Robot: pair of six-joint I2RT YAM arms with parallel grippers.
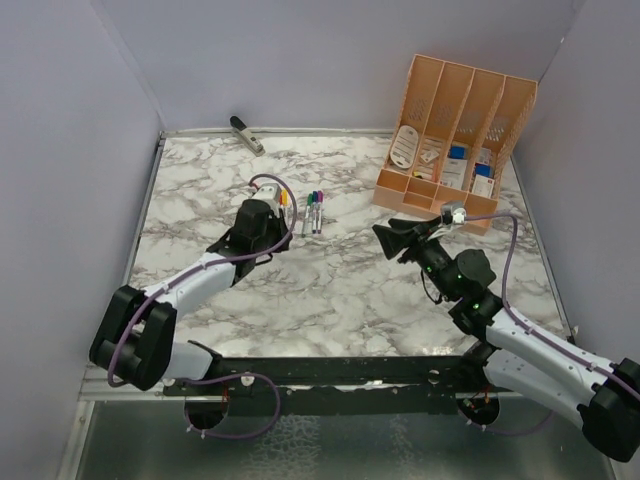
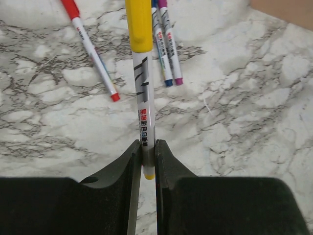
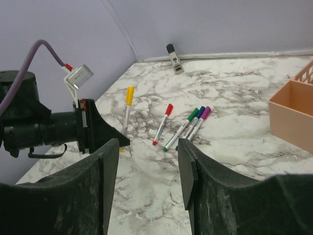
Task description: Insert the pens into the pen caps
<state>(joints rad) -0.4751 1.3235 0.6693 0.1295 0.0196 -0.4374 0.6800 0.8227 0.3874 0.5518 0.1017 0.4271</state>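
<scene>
Bright, even overhead light; soft shadows; wrist views sharp, no glare.

Marble-pattern table top (image 1: 340, 290), white with grey veins. Plain pale-lilac walls (image 1: 300, 60) close it in at back, left and right. A white strip (image 1: 330, 130) runs along the foot of the back wall. Orange slotted file rack (image 1: 440, 88) at back right, grey black-capped tube at back left near the wall. Black rail (image 1: 340, 370) along the near edge, dimpled metal sheet (image 1: 330, 450) below it. Light even, shadows soft.
</scene>
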